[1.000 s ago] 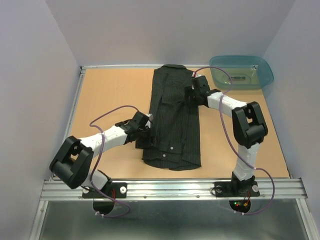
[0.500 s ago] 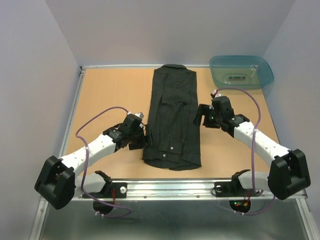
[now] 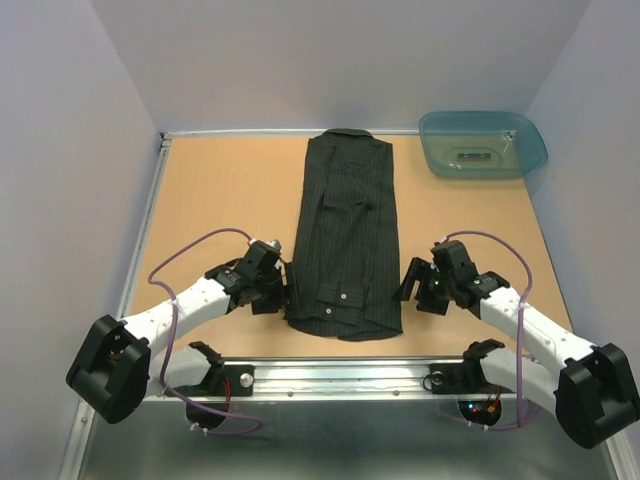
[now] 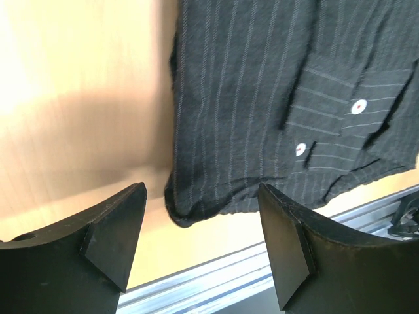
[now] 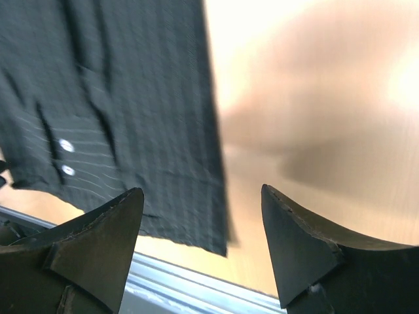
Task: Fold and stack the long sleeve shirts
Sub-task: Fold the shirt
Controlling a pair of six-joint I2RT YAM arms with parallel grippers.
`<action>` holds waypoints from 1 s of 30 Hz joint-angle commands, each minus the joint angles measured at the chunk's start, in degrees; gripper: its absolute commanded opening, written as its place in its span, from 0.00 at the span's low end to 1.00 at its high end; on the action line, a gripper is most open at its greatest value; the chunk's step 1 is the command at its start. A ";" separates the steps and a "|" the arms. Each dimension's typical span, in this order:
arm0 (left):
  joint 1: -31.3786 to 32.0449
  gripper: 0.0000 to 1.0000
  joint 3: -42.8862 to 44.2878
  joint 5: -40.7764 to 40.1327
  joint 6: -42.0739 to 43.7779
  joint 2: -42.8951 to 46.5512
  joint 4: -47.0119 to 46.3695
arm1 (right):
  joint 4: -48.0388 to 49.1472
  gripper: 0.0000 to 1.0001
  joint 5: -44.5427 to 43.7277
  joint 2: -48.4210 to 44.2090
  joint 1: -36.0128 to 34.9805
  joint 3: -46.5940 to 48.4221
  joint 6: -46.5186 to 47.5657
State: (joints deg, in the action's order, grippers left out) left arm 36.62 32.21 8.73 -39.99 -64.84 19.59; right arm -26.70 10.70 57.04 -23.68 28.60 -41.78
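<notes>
Wooden table [image 3: 220,190] bore shirt [image 3: 345,240], long narrow strip at centre, hem [image 3: 345,328] at near edge. Left gripper [image 3: 283,296], right gripper [image 3: 410,287] flanked hem corners, jaws wide, empty. We judged: pinch both corners together, fold evenly toward collar [image 3: 347,134].

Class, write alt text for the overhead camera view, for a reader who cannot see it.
A black pinstriped shirt lies folded into a narrow strip, collar far, down the middle of a wooden table. The left gripper and right gripper flank its near end, both open and empty. A teal tub sits at the far right corner.
</notes>
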 commanded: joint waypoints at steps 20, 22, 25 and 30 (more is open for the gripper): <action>-0.15 0.45 -1.71 4.89 1.14 -7.41 -4.66 | 0.24 0.44 11.98 9.50 -0.31 -3.64 0.03; -0.15 0.33 -1.62 4.80 1.31 -7.06 -4.57 | 0.24 0.33 11.54 9.15 -0.31 -3.64 0.21; -0.15 0.12 -1.36 5.07 1.40 -7.06 -4.83 | 0.16 0.22 11.27 8.97 -0.31 -3.12 0.56; -0.15 0.00 -0.22 5.50 1.49 -5.39 -2.99 | -1.24 0.01 11.10 7.83 -0.40 -0.40 1.44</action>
State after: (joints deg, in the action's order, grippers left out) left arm 36.51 31.14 13.52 -39.22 -72.36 14.17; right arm -27.22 22.46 66.08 -23.68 26.09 -41.76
